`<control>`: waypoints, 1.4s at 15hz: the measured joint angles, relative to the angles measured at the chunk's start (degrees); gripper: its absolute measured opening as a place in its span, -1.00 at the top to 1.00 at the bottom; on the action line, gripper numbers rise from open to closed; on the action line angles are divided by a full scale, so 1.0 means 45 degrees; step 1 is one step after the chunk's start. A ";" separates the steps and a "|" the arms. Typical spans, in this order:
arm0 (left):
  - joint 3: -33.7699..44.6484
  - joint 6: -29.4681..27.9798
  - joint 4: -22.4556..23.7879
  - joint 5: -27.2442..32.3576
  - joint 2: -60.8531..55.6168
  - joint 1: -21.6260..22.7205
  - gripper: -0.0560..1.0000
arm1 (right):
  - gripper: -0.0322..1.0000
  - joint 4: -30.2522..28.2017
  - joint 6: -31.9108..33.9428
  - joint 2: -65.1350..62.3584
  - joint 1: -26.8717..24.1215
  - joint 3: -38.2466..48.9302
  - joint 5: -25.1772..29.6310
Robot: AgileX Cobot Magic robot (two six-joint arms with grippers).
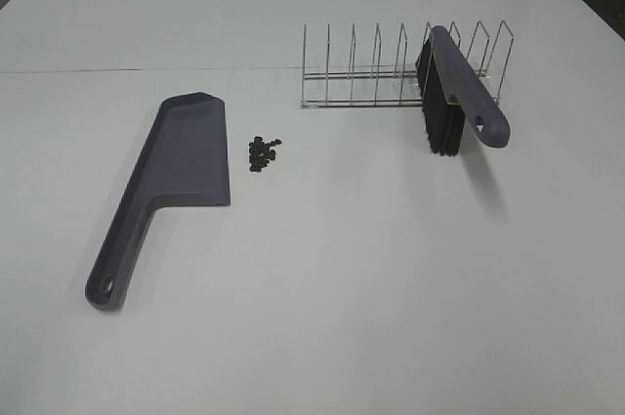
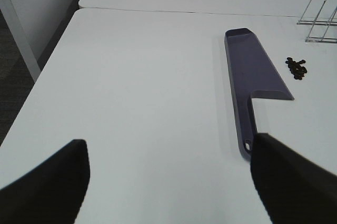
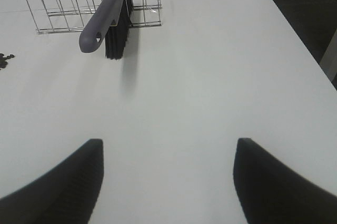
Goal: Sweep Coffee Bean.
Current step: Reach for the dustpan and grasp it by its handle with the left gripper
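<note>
Beans (image 1: 263,152) beside dustpan (image 1: 166,190), far from left tool (image 2: 169,140)

Table (image 1: 391,288) w/ dustpan (image 1: 186,156), ~15 beans (image 1: 263,152), rack (image 1: 352,103)

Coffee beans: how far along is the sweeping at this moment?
Done: nothing yet. The coffee beans sit in a cluster on the table beside the dustpan, none on it. In hand: nothing; the left claw and right claw are both open and empty, and the brush leans in the wire rack. Left: picking up both tools and sweeping the beans in.
</note>
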 joint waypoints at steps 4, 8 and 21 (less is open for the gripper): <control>0.0000 0.0000 0.0000 0.0000 0.0000 0.0000 -0.59 | -0.25 0.0000 0.0000 0.0000 0.0000 0.0000 0.0000; 0.0000 0.0000 0.0000 0.0000 0.0000 0.0000 -0.59 | -0.25 0.0000 0.0000 0.0000 0.0000 0.0000 0.0000; 0.0000 0.0000 0.0000 0.0000 0.0000 0.0000 -0.59 | -0.25 0.0000 0.0000 0.0000 0.0000 0.0000 0.0000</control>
